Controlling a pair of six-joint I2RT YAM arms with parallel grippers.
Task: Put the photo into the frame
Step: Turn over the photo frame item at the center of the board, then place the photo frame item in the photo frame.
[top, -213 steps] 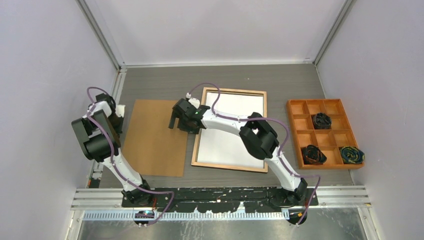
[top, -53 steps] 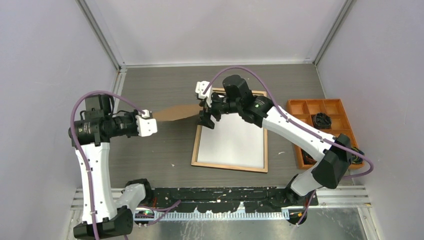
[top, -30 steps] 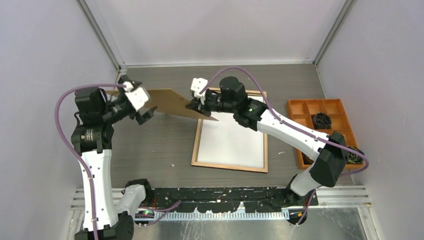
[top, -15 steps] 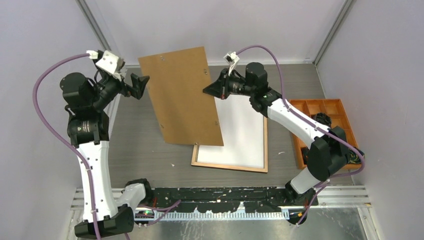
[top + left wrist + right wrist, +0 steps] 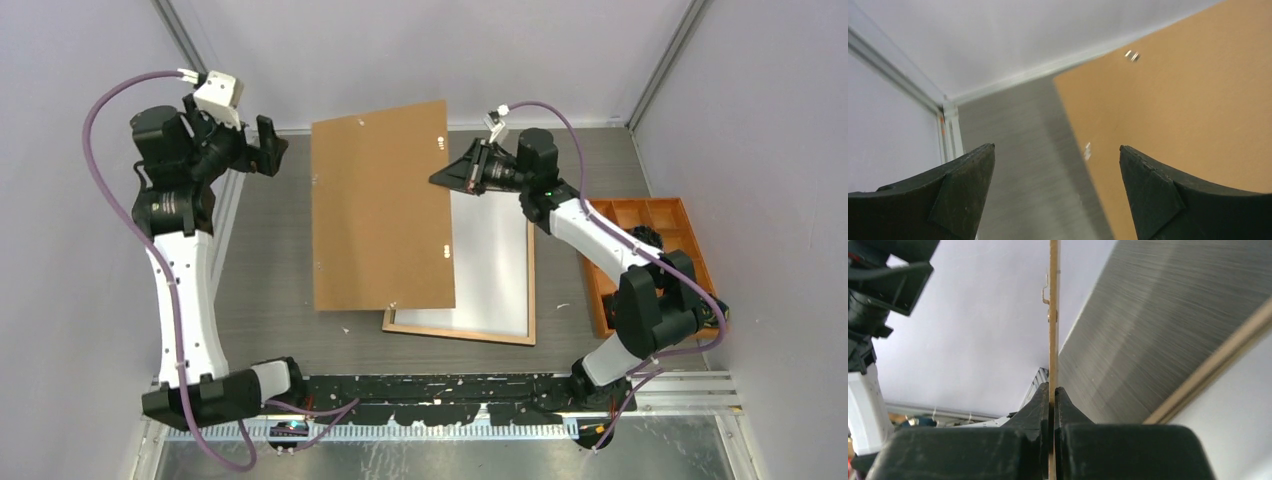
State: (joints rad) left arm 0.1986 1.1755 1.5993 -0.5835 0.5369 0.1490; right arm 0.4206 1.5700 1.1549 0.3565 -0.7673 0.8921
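Grey wood-grain table (image 5: 270,260) inside a white-walled booth with aluminium rails in the corners. On it lies the thin rectangular frame (image 5: 470,334), light-wood back facing up. The photo (image 5: 495,250) already sits inside it, plain white back up, as far as I can tell flat and square to the rim.

The flat brown backing board (image 5: 380,210) is up in the air, leaning over the frame's left side. The right hand (image 5: 447,177) is pinching it by its right edge, and the wrist view shows the pads pressed tight on the thin edge. The left hand (image 5: 268,148) is spread wide, holding nothing, off to the board's left and clear of it.

Handling guess: the print looks light, floppy and glossy, so it'd scuff or crease easily. I'd only nudge it by its edges or border. The board seems stiff and light, matte like fibreboard, with small metal tabs near its rim, and an edge pinch looks fine for it. The frame is rigid wood, so grab a rail. The orange compartment tray (image 5: 650,200) sits well off to the right.
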